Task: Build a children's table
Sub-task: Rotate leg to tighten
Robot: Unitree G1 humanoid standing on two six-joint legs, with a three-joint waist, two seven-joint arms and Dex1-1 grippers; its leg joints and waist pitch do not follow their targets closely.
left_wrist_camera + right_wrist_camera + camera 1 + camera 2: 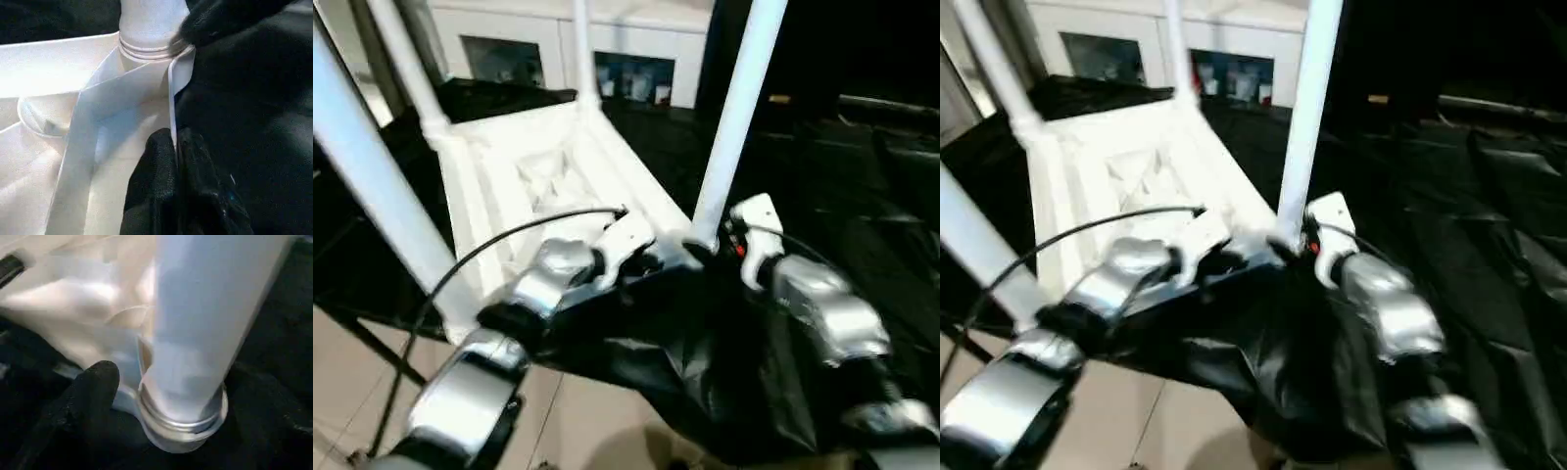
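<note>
Left eye view: we note a desk (pixel 862 196) draped in black sheeting, pale floor tiles below its near edge, and a white cabinet (pixel 568 39) with dark glazed panels behind. The tabletop (pixel 524 186) lies upside down on the sheeting, ribbed underside up, with four legs standing in its corner sockets; the near right leg (pixel 734 117) rises between the two arms. All leg tops are cut off by the frame.

Right eye view: same layout. The left gripper (pixel 1234 257) sits at the tabletop's near rim; the right gripper (pixel 1304 243) is just beside the foot of the near right leg. We can make out both pairs of jaws here.

Left wrist view: the left jaws are clenched on the thin upright rim (pixel 172 112) just below the corner socket (pixel 146 49).

Right wrist view: one black finger (pixel 93 387) stands apart from the leg's threaded base (pixel 186 426); the jaws are released, gripping nothing.
</note>
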